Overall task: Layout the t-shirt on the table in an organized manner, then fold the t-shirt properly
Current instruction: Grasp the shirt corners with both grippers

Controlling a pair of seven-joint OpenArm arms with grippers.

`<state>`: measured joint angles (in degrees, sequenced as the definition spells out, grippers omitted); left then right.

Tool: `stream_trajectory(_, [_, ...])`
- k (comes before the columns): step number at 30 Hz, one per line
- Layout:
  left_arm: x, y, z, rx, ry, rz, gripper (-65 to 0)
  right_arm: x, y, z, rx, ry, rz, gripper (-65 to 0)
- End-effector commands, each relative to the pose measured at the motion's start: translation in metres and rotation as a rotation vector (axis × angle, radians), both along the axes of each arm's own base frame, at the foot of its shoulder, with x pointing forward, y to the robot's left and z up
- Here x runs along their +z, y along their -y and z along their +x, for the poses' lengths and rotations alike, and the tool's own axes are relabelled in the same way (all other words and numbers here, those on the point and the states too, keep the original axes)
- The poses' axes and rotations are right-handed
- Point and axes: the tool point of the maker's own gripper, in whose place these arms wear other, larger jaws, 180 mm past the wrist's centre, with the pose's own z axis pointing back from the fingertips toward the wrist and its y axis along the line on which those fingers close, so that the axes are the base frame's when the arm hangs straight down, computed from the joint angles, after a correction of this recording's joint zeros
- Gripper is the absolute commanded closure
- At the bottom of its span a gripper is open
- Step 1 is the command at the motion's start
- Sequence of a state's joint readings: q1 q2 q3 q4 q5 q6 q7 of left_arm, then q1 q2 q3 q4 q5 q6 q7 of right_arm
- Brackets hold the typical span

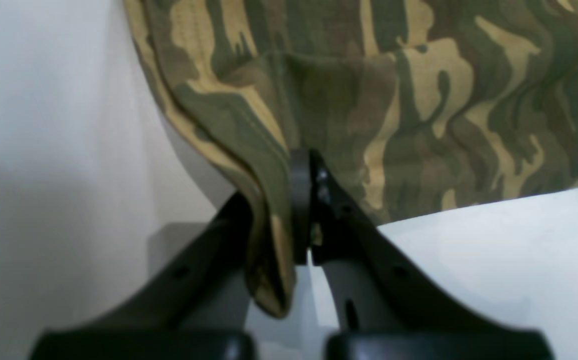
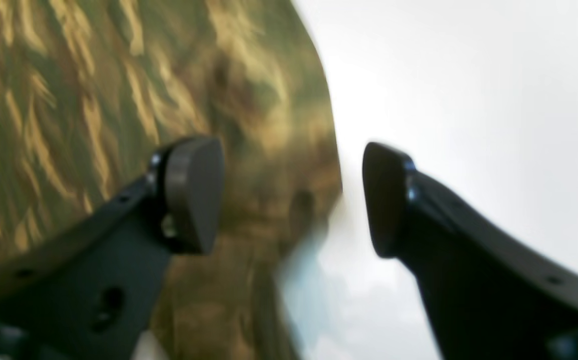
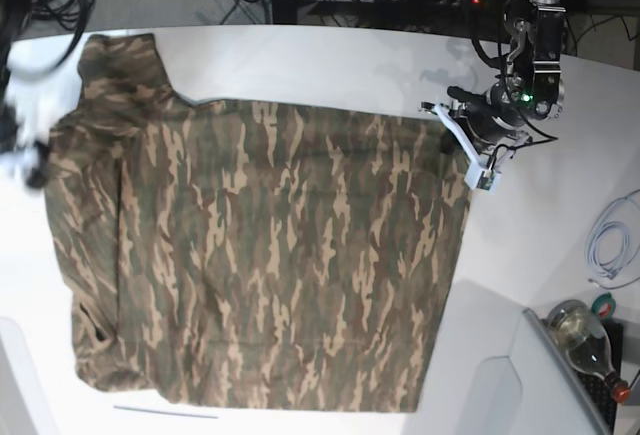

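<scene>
Spreading nearly done — t-shirt [image 3: 270,255] laid flat on table [image 3: 330,55], unfolded; left gripper [image 1: 308,200] pinches its edge, right gripper [image 2: 291,200] spread, empty — folding outstanding.

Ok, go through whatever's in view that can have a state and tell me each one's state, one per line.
t-shirt: spread flat on the table, one edge pinched.
left gripper: fingers shut on the t-shirt's edge.
right gripper: fingers apart, holding nothing.
bottle: lying on its side.
</scene>
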<state>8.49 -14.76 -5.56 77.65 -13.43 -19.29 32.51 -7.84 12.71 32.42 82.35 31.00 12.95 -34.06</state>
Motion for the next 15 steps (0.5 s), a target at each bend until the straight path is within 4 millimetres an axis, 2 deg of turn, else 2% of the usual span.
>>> stream_trajectory(1, [0.009,-0.004,0.01,0.002,0.039,0.008,0.0,0.001,0.01,0.017,0.005,0.0,-0.007,-30.3])
stream_trajectory(4, [0.009,-0.004,0.009,0.003,0.038,0.006,0.0,-0.023,0.023,0.049,0.029,-0.055,0.027,-7.2])
stream_trajectory(5, [0.009,-0.004,0.01,0.004,0.04,0.007,0.0,-0.029,0.025,0.053,0.032,-0.068,0.037,-1.8])
stream_trajectory(6, [0.009,-0.004,0.01,0.004,0.04,0.007,0.0,-0.035,0.027,0.056,0.033,-0.084,0.047,0.0])
stream_trajectory(8, [0.01,-0.004,0.01,0.003,0.04,0.008,0.0,-0.04,0.028,0.062,0.039,-0.102,0.051,-1.8])
stream_trajectory(15, [0.007,-0.007,0.004,0.004,0.029,0.013,0.0,-0.05,0.012,0.067,0.089,-0.127,0.034,-1.5])
